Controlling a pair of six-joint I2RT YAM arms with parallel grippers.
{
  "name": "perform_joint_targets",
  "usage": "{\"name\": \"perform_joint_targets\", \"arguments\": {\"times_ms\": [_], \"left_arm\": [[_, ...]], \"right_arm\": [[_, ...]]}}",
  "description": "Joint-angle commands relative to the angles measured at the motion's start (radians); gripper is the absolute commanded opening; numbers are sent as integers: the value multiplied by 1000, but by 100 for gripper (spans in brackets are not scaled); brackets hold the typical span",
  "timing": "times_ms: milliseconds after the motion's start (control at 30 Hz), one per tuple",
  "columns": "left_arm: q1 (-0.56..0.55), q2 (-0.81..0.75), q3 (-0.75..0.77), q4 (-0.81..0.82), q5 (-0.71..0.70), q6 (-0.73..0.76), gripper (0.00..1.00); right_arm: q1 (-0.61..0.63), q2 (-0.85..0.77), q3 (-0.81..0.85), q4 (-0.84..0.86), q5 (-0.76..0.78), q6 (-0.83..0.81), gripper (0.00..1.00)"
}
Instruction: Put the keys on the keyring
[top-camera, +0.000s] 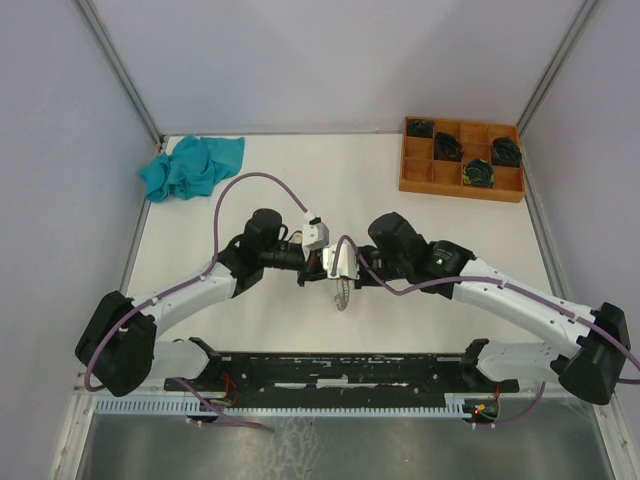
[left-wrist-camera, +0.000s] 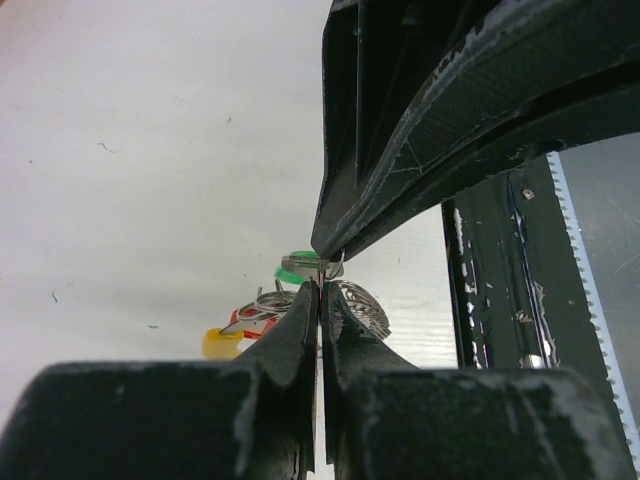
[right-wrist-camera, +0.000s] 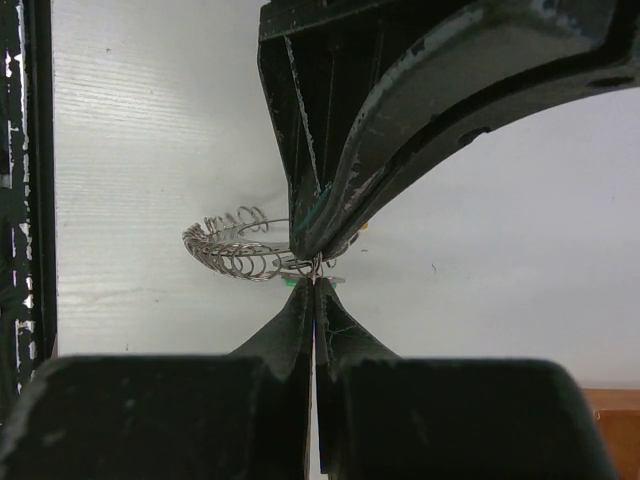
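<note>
Both grippers meet tip to tip above the middle of the table. My left gripper (left-wrist-camera: 320, 281) is shut on thin wire of the keyring (left-wrist-camera: 364, 306), a silvery ribbed coil that hangs beside its tips. My right gripper (right-wrist-camera: 315, 284) is shut too, pinching at the green-tagged key (right-wrist-camera: 291, 284), which sits right where the tips meet. In the left wrist view the green tag (left-wrist-camera: 294, 266) shows under the right fingers (left-wrist-camera: 420, 150). A red tag (left-wrist-camera: 244, 319) and a yellow tag (left-wrist-camera: 220, 343) hang lower left. From above, the keyring (top-camera: 343, 296) dangles below the left gripper (top-camera: 322, 272) and right gripper (top-camera: 350, 272).
A teal cloth (top-camera: 193, 167) lies at the back left. A wooden tray (top-camera: 420, 182) with black coils stands at the back right. A black rail (top-camera: 330, 370) runs along the near edge between the arm bases.
</note>
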Motion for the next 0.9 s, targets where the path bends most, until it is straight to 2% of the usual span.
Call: {"name": "perform_joint_targets", "arguments": {"times_ms": [0,533,867], "left_arm": [[11,-47,18,64,-25,-42,3],[30,-84,-18,186,-32,-131,3],[30,-90,-34,229,-44,-158,3]], "right_arm": [[-20,-49,-24,13,32,25,1],[-25,-19,-47,49,-11,55,1],[-25,11,-56,159,-63,80,1]]}}
